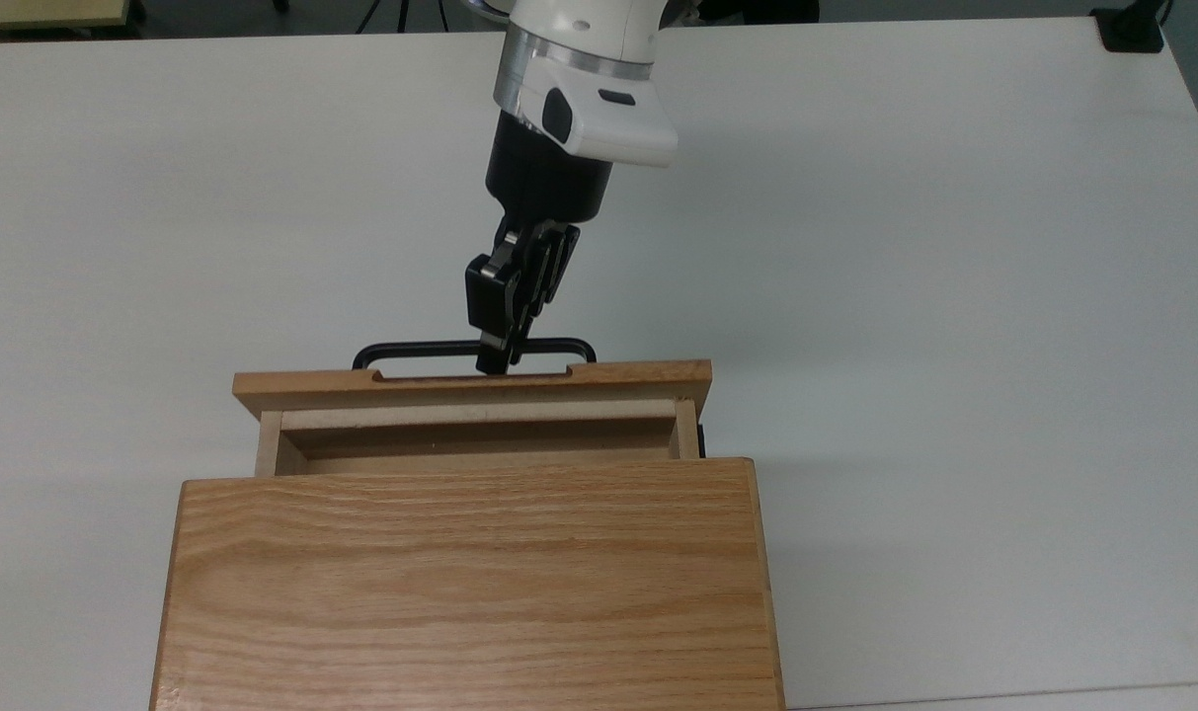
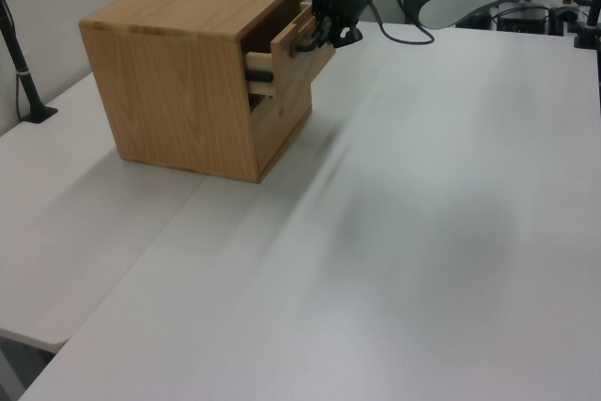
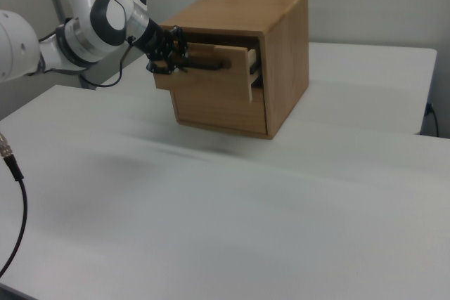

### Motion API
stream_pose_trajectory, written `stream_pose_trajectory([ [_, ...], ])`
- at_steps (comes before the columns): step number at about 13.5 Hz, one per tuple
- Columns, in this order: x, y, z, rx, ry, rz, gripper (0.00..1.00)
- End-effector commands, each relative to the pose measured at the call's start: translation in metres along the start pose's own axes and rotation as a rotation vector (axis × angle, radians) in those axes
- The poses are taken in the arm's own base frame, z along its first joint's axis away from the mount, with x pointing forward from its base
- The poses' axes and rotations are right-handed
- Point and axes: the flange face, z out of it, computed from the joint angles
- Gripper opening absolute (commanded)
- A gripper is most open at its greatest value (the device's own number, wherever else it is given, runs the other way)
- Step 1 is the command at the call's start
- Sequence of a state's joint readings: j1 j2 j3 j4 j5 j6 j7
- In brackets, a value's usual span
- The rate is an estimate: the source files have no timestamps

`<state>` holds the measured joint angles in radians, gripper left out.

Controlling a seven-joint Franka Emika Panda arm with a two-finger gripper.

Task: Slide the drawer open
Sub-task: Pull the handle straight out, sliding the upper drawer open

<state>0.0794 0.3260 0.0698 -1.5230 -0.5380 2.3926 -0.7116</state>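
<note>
One gripper [image 1: 493,357] clenches the black bar handle [image 1: 416,349] at its middle for a straight pull, with the drawer [image 1: 470,387] partly out of its oak cabinet [image 1: 465,583].

We see the drawer [image 1: 470,383] fronted in oak-grain wood with a matt, smooth finish, while its inner walls are a paler, plain wood without strong grain. Its handle [image 1: 431,350] looks like thin black metal with a slight sheen. The cabinet [image 1: 468,583] is the same warm oak-grain wood, its broad top smooth and satiny. The claw [image 1: 493,357] appears to be matt black plastic with a small bare-metal part, hung from an arm [image 1: 584,59] of glossy white plastic with a brushed silver metal ring. The tabletop [image 1: 954,296] is smooth, matt and off-white.
</note>
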Motion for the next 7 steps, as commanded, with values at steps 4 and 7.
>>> stream_pose_trajectory([
  [4,-0.029,0.01,-0.08,0.065,-0.01,0.114,0.1],
  [7,-0.035,0.007,-0.092,0.136,-0.018,0.093,0.1],
])
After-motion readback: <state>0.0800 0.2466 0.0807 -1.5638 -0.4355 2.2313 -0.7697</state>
